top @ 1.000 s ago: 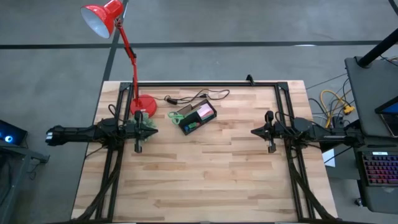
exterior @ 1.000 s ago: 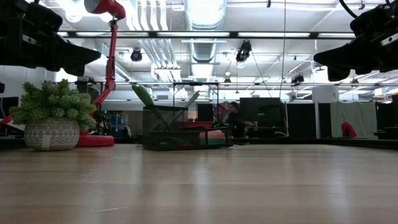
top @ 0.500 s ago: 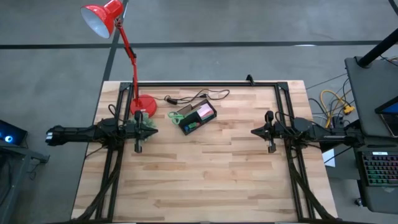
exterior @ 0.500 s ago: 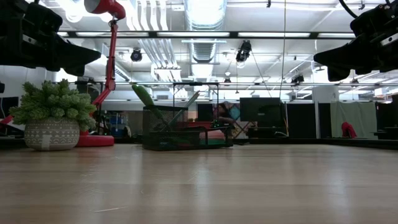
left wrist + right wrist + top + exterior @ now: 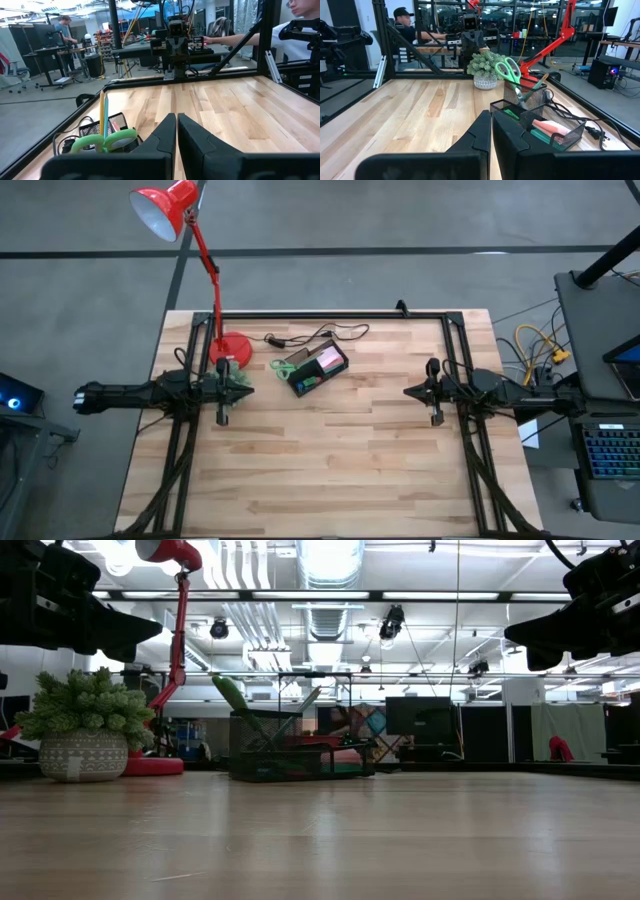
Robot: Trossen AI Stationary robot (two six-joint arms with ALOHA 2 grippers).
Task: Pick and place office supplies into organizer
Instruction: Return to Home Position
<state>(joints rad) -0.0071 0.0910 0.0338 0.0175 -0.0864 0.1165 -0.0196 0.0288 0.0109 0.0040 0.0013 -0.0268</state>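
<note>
The organizer (image 5: 318, 370) is a black mesh tray standing on the wood toward the table's far side, between the two arms. In it are a pink sticky-note pad (image 5: 547, 126), green-handled scissors (image 5: 509, 70) standing upright, a yellow pencil (image 5: 101, 112) and a green pen (image 5: 106, 114). My left gripper (image 5: 248, 389) hovers shut to the organizer's left and nearer. My right gripper (image 5: 407, 391) hovers shut well to its right. Both point toward the table's middle, above the wood. In the wrist views the left gripper (image 5: 177, 116) and the right gripper (image 5: 491, 114) hold nothing.
A red lamp's round base (image 5: 231, 348) and a black cable (image 5: 320, 335) lie just behind and left of the organizer. A small potted plant (image 5: 85, 725) stands under the left arm. Black frame rails (image 5: 330, 314) run along the table edges. Bare wood (image 5: 330, 460) spans the middle and near side.
</note>
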